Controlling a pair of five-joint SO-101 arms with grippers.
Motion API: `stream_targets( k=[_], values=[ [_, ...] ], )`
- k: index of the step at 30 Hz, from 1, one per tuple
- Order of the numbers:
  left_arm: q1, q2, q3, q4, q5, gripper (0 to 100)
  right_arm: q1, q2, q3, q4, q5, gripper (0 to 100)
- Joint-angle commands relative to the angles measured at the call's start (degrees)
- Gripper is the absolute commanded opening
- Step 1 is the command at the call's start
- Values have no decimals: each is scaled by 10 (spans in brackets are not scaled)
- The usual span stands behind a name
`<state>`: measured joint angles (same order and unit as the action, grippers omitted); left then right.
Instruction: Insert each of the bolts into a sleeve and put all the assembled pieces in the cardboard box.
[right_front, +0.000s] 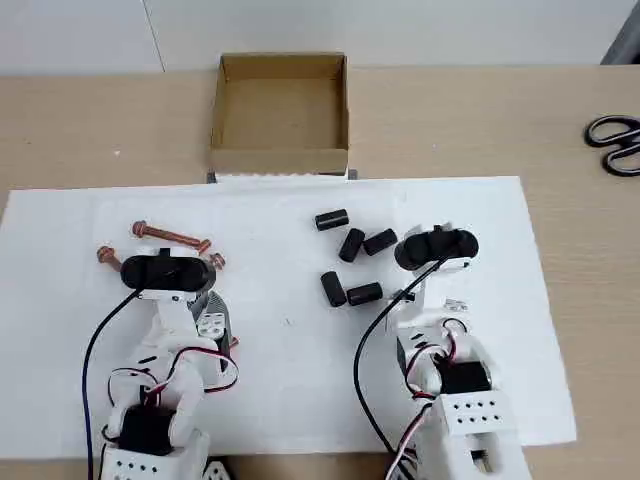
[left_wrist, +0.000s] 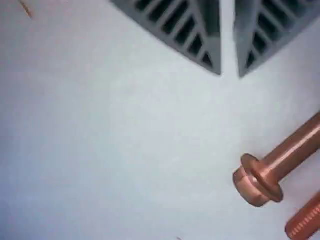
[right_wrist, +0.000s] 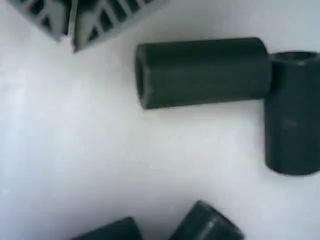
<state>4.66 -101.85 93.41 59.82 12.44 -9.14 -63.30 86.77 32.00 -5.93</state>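
Several copper bolts (right_front: 170, 237) lie at the left of the white sheet, beside my left arm (right_front: 165, 272). My left gripper (left_wrist: 230, 72) is shut and empty just above the sheet, a short way from a bolt's flanged head (left_wrist: 257, 180); a second bolt's threaded end (left_wrist: 305, 222) lies beside it. Several black sleeves (right_front: 351, 245) lie scattered mid-sheet, left of my right arm (right_front: 437, 248). My right gripper (right_wrist: 71, 42) is shut, empty, close to one lying sleeve (right_wrist: 200, 72) that touches another (right_wrist: 292, 112). The cardboard box (right_front: 225, 110) stands open at the back.
A white paper sheet (right_front: 280, 350) covers the wooden table's front. Black scissors (right_front: 615, 140) lie at the far right on bare wood. Two more sleeves (right_wrist: 205, 222) lie near the right gripper. Free room lies mid-sheet between the arms.
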Motion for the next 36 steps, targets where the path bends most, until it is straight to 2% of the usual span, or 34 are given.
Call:
stream_targets(
  k=[1,30,36],
  values=[
    [1,-4,-2,-13,-2,8,-1,-10,-6,-13,3,3],
    [3,-4,-2,-15,-4,8,-2,-10,-7,-13,2,3],
    [80,-4,-2,-17,-2,9,-65,-10,-9,6,2,3]
  ],
)
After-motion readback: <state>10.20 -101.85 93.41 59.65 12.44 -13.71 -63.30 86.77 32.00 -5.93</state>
